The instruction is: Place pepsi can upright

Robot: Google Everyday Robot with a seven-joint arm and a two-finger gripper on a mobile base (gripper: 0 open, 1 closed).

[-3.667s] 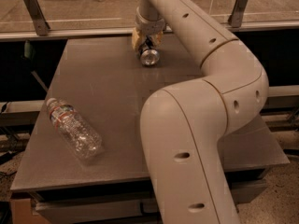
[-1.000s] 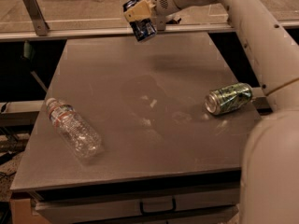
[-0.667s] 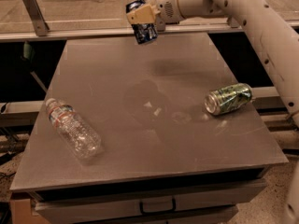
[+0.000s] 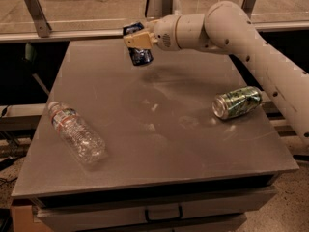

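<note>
Moved: my gripper (image 4: 137,40) has come up | Grip: fingers clamped around pepsi can (image 4: 141,57) | Can: tilted, above table (image 4: 159,149) far edge

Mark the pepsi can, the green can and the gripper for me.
pepsi can (image 4: 141,56), camera view, lower blue side.
green can (image 4: 240,102), camera view, dented side.
gripper (image 4: 136,38), camera view, between its fingertips, above the table (image 4: 159,149) at its far edge.

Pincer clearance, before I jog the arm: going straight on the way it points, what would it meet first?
Probably nothing. The pincer, shut on the pepsi can, points left above the table's far part. That line looks free past the edge, though depth is unclear.
</note>
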